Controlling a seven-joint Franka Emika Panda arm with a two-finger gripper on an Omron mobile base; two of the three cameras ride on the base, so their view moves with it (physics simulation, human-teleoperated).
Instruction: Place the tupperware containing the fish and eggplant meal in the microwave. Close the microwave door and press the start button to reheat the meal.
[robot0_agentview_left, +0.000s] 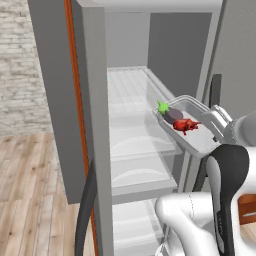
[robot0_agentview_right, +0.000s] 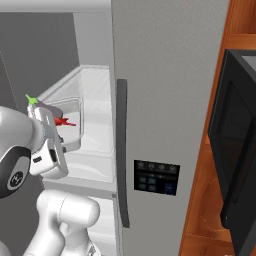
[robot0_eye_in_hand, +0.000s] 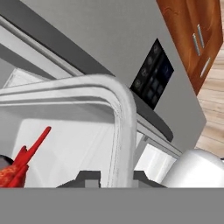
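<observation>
Before the open fridge (robot0_agentview_left: 125, 125), the bent arm's fingers (robot0_eye_in_hand: 111, 177) clamp the tupperware (robot0_agentview_left: 192, 127) rim.

We see the open fridge (robot0_agentview_left: 95, 125) with its clear shelves (robot0_agentview_left: 135, 145) — and in front of them the tupperware (robot0_agentview_left: 197, 137), tilted, holding the red fish (robot0_agentview_left: 186, 125) beside the eggplant (robot0_agentview_left: 171, 115) — our gripper (robot0_agentview_left: 216, 124) clamps its rim.

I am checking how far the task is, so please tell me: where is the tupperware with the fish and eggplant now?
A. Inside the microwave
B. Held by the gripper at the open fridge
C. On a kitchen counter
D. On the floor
B: the gripper is shut on the rim of the tupperware, beside the open fridge shelves.
</observation>
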